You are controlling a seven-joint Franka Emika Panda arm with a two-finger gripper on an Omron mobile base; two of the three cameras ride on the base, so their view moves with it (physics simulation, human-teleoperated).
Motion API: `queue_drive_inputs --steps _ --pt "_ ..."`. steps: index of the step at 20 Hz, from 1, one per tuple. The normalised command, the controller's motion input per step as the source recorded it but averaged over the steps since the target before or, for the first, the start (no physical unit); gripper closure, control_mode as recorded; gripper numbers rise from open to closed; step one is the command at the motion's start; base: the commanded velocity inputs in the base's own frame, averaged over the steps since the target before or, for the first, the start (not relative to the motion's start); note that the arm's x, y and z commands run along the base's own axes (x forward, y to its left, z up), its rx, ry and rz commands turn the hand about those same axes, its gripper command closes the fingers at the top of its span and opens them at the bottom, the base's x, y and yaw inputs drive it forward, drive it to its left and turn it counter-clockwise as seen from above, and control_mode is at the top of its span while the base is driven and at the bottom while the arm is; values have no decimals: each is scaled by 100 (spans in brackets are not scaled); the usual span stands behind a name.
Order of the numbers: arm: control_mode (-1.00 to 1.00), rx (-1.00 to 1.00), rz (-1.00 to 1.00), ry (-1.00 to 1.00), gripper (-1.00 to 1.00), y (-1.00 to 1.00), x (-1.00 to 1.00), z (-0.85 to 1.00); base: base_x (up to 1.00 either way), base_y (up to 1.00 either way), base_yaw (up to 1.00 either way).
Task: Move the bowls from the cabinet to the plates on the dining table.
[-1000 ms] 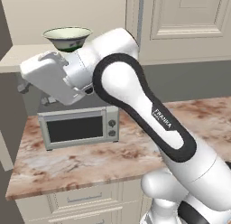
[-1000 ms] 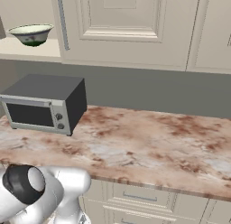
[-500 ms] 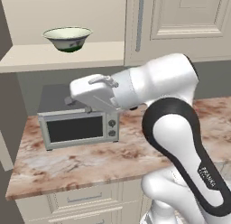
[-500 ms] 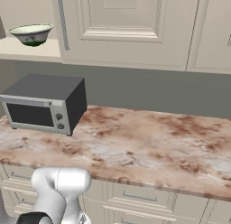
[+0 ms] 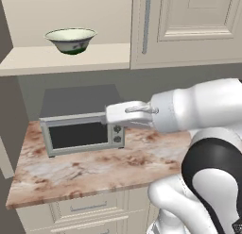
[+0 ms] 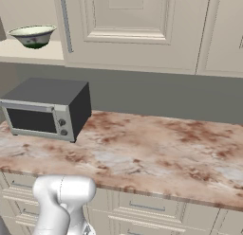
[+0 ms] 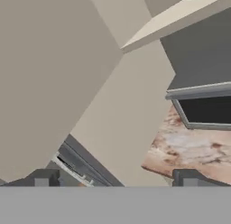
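Sitting on the open beige shelf of the cabinet (image 5: 156, 30), the cream-white bowl (image 5: 71, 40) with its dark green base rests upright at the upper left of the left base view. Below it a grey microwave (image 5: 82, 120) stands on the pink-brown marbled worktop (image 5: 94, 171), and the white arm (image 5: 189, 110) reaches across in front of the microwave, well below the shelf and apart from the bowl.

From the right base view, the same bowl (image 6: 33, 35) sits at the top left on the shelf, just beside a closed door with a long grey bar handle (image 6: 65, 22). The microwave (image 6: 45, 108) is at the left end of the worktop (image 6: 152, 149).

Looking through the hand view, the pincer (image 7: 115, 179) has its two dark tips set wide apart with nothing between them. Ahead lie the tilted shelf edge, the microwave (image 7: 203, 108) and a stretch of worktop (image 7: 189, 151)
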Motion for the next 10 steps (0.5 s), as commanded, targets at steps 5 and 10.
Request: queue_drive_inputs --steps 5,10 --pt "-100 -21 -15 0 -100 -42 -18 3 0 0 0" --pt "-100 -1 -12 0 -100 -49 -7 -8 0 0 0"
